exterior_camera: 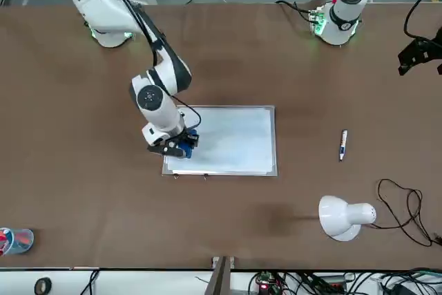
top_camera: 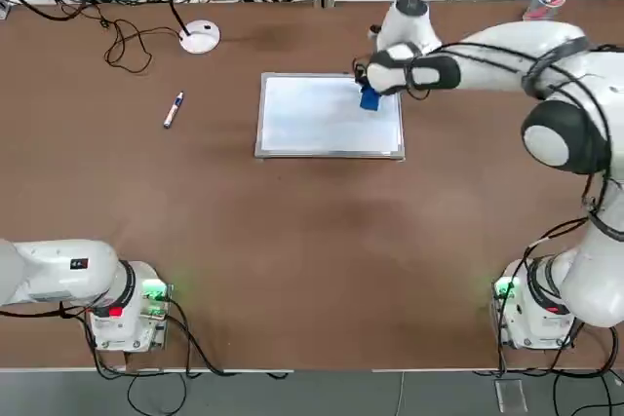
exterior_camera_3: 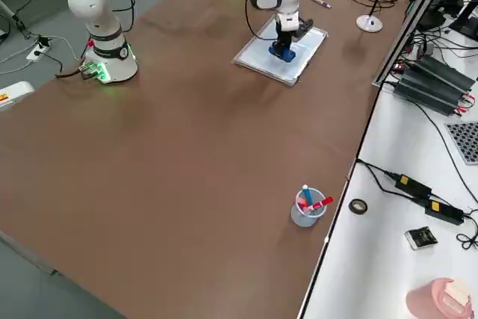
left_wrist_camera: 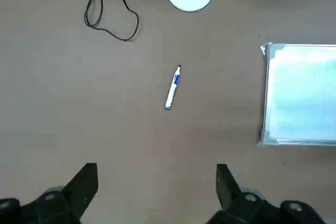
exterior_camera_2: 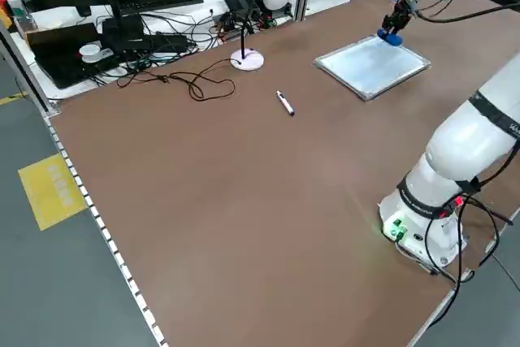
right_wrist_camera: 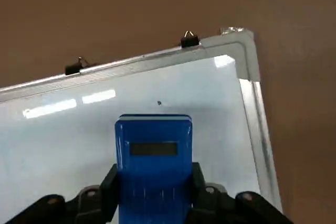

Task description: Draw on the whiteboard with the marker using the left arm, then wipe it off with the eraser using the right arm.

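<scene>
The whiteboard lies flat mid-table. My right gripper is shut on the blue eraser, holding it just above the board near its far right corner. The right wrist view shows the eraser upright between the fingers above the white surface, a tiny dark dot just beyond it. The marker lies on the table to the left of the board, capped. My left gripper hovers open high above the marker, and appears at the front view's right edge.
A white desk lamp with a black cable stands beyond the marker at the far left. A clear cup with pens sits near the far right corner. Cables and gear lie on the bench beyond the far edge.
</scene>
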